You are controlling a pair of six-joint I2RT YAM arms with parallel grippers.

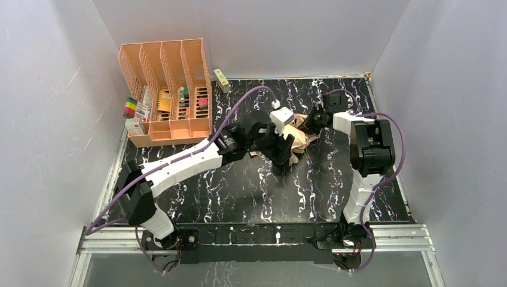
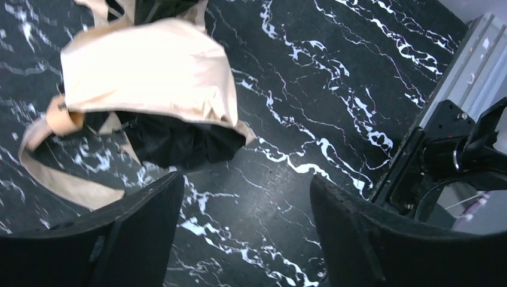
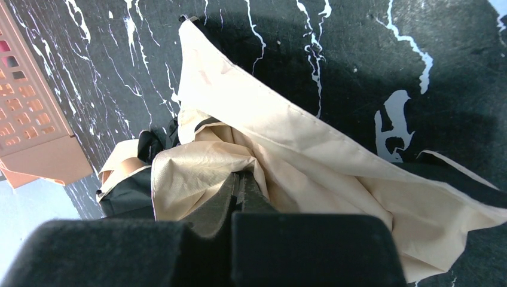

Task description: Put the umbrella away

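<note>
The umbrella [image 1: 299, 141] lies crumpled at the middle of the black marble table [image 1: 251, 191], pale peach-tan fabric with a dark lining. My left gripper [image 1: 286, 156] is open and empty just near-left of it. In the left wrist view the umbrella [image 2: 149, 72] and its looped strap [image 2: 54, 173] lie beyond my left gripper [image 2: 245, 185], whose jaws stand wide apart over bare table. My right gripper [image 1: 311, 124] is at the umbrella's far right. In the right wrist view the right gripper [image 3: 242, 176] is shut, tips pinched into a fold of the umbrella's fabric [image 3: 287, 143].
A peach-orange slotted organizer [image 1: 170, 89] stands at the back left, also seen in the right wrist view [image 3: 30, 137]. Coloured markers [image 1: 133, 107] lie left of it and a small box [image 1: 222, 80] right of it. Grey walls enclose the table. The right arm's base [image 2: 454, 149] shows in the left wrist view.
</note>
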